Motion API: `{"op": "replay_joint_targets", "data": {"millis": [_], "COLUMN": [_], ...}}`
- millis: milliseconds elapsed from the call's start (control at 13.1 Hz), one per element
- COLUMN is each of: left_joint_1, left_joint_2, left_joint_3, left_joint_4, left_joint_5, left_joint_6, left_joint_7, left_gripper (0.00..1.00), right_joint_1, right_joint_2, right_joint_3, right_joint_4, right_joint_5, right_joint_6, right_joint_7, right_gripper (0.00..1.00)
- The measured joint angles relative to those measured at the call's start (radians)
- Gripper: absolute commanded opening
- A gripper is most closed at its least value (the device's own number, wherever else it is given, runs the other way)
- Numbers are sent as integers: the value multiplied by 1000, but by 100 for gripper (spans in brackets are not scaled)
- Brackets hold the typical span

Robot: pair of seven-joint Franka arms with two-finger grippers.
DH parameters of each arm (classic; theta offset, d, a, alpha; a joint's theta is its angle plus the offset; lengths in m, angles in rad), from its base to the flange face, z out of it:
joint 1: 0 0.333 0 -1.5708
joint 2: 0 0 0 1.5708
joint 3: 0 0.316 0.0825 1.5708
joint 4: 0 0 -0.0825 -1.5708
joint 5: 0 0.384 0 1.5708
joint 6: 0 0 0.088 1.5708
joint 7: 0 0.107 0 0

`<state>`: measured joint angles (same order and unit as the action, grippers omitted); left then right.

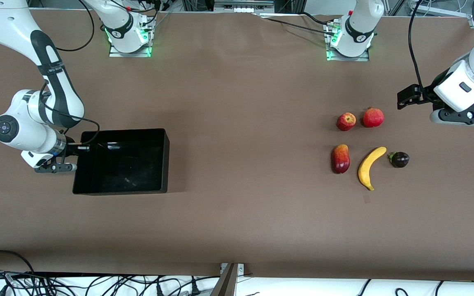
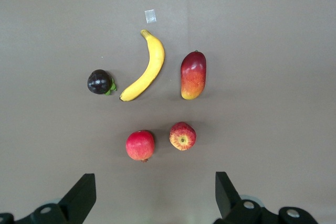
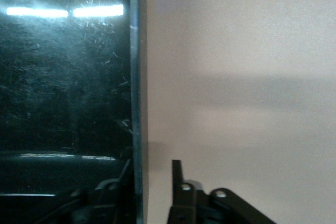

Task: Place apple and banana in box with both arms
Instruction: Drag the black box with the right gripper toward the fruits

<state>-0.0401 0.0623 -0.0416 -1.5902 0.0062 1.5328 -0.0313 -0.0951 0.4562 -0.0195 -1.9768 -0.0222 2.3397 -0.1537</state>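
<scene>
While straddled by right hand (image 3: 152, 182), box wall (image 3: 135, 77)

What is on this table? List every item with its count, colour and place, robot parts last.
apple: one, red with yellowish streaks, toward the left arm's end of the table, beside the pomegranate
pomegranate: one, plain red, beside the apple
mango-like fruit: one, red and yellow, nearer to the front camera than the apple
banana: one, yellow, between the mango-like fruit and the dark fruit
dark fruit: one, dark purple with green leaves, beside the banana
box: one, glossy black, nothing in it, toward the right arm's end
paper scrap: one, pale, by the banana's tip
left gripper: one, black, open, over bare table near the pomegranate
right gripper: one, black, fingers astride the box's end wall
</scene>
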Motion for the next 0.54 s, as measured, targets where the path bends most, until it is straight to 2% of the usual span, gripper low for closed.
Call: {"op": "replay_joint_targets", "data": {"millis": [306, 536], "left_joint_1": [0, 0], "left_joint_2": [0, 0], "left_joint_3": [0, 0], "left_joint_4": [0, 0], "left_joint_5": [0, 0], "left_joint_6": [0, 0], "left_joint_7": [0, 0], "left_gripper": [100, 100], "right_joint_1": [0, 4], "right_joint_2": [-5, -5], "right_joint_3": [7, 61], "right_joint_4": [12, 69], "right_joint_5": [2, 2], "right_joint_6": [-8, -49], "right_joint_7": [-3, 4], "right_gripper": [0, 0]}}
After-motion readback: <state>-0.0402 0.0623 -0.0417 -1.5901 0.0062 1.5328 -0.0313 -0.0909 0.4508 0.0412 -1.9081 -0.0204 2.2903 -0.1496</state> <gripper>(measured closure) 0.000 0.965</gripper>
